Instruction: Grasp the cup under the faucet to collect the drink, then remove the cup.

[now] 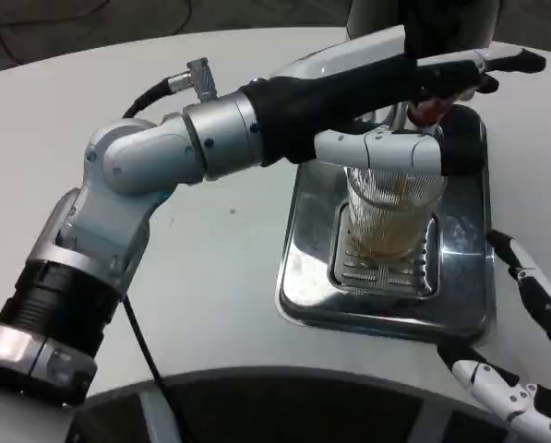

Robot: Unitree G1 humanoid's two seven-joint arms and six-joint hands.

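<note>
Up over the steel tray (312,277), the left hand (413,111) reaches across from the left, its fingers open above the ribbed clear cup (390,208). That cup stands upright on the tray's slotted grate (381,272) under the faucet (400,115), with amber drink pooled low inside. Right of the tray, the right hand (524,369) hovers at the table edge, fingers spread, holding nothing.

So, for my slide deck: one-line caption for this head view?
Left hand hovers above a ribbed clear cup on the steel drip tray as amber drink collects; right hand waits nearby.
</note>
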